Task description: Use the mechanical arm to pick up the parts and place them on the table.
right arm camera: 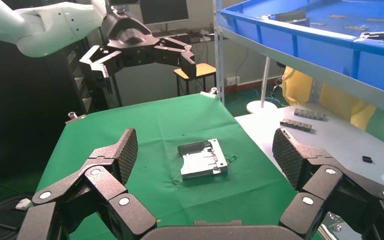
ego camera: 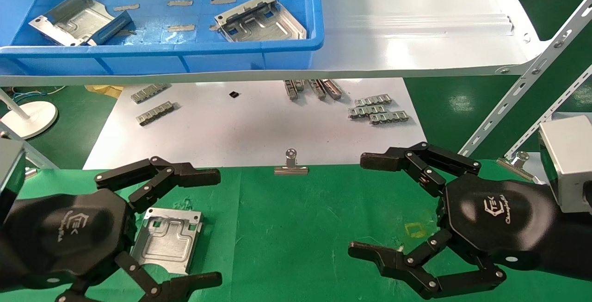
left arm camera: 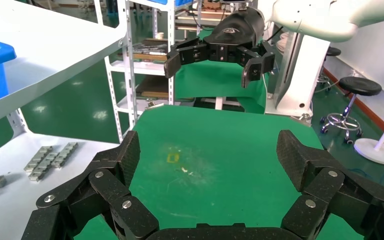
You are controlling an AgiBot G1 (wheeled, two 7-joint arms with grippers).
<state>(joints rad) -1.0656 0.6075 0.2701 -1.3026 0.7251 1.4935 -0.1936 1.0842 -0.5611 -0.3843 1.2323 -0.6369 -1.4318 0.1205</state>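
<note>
One silver stamped part (ego camera: pixel 167 239) lies flat on the green table (ego camera: pixel 296 228), far below my left gripper (ego camera: pixel 203 228), which is open and holds nothing. The same part shows in the right wrist view (right arm camera: pixel 202 160). Two more parts lie in the blue bin (ego camera: pixel 185 57): one at its left (ego camera: pixel 78 17), one at its right (ego camera: pixel 259 19). My right gripper (ego camera: pixel 370 205) is open and empty, hovering over the table's right side near a yellow square outline (ego camera: pixel 415 230). In the left wrist view my left gripper (left arm camera: pixel 207 155) frames bare green cloth.
The bin stands on a glossy white shelf (ego camera: pixel 416 20) above a white board (ego camera: pixel 254 126) carrying several small grey link strips (ego camera: pixel 377 110). A silver binder clip (ego camera: pixel 291 165) holds the cloth's far edge. White slotted rack struts (ego camera: pixel 522 84) slant at the right.
</note>
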